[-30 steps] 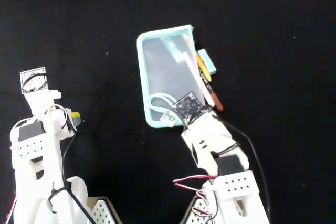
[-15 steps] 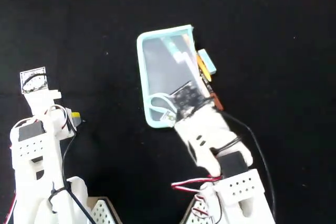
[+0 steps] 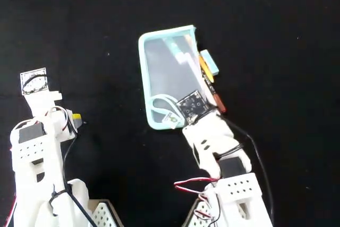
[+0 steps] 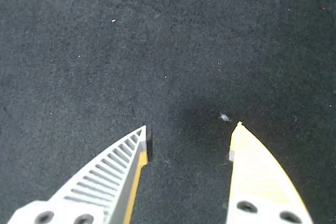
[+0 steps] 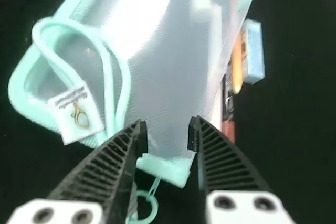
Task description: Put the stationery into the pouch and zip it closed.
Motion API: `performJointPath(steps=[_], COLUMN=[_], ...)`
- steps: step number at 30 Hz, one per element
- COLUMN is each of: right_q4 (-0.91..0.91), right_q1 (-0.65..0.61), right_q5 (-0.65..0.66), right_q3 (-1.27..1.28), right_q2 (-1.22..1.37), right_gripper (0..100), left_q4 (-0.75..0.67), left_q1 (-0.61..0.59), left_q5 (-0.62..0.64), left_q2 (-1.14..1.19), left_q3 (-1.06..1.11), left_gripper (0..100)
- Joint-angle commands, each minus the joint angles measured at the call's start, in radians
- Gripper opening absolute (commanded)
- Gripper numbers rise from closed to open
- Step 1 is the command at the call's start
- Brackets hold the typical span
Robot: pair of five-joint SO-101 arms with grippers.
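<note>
Mint pouch (image 3: 167, 70) looks unzipped, stationery (image 3: 209, 63) beside it, so everything remains; right gripper (image 5: 168, 123) jaws straddle its corner, apart, left gripper (image 4: 192, 127) jaws gape.

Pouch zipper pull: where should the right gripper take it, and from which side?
Pinch the ring pull hanging off the pouch's near corner, coming from the robot's side. It juts clear of the flat fabric, so the open right gripper can likely close across it.
</note>
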Motion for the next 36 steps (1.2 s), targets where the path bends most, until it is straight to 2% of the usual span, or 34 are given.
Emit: performJointPath(steps=[1,6,17,20,23,27,31,36], right_q4=[-0.014,0.117,0.499,0.557,0.514,0.313,0.186,0.247], right_q1=[-0.058,-0.181,-0.193,-0.19,-0.187,-0.166,-0.114,-0.034], right_q5=[0.051,0.095,0.094,0.032,-0.097,-0.259,-0.267,-0.272], right_q3=[0.028,0.013,-0.229,-0.286,-0.314,-0.269,-0.173,-0.176], right_q2=[0.005,-0.005,-0.005,-0.005,-0.005,0.004,0.005,0.007], right_gripper=[15.0,14.9,14.8,14.8,14.8,14.9,14.9,15.1], left_q4=[-0.014,-0.011,-0.014,-0.014,-0.014,-0.009,-0.015,-0.031], left_q1=[0.007,0.007,0.005,0.005,0.005,0.005,-0.01,-0.044], left_q5=[0.003,0.003,0.003,0.003,0.003,0.003,0.003,0.005], left_q2=[-0.023,-0.023,-0.023,-0.023,-0.023,-0.023,-0.023,-0.023], left_q3=[-0.013,-0.013,-0.013,-0.013,-0.013,-0.013,-0.001,-0.005], left_gripper=[26,26,26,26,26,26,26,26])
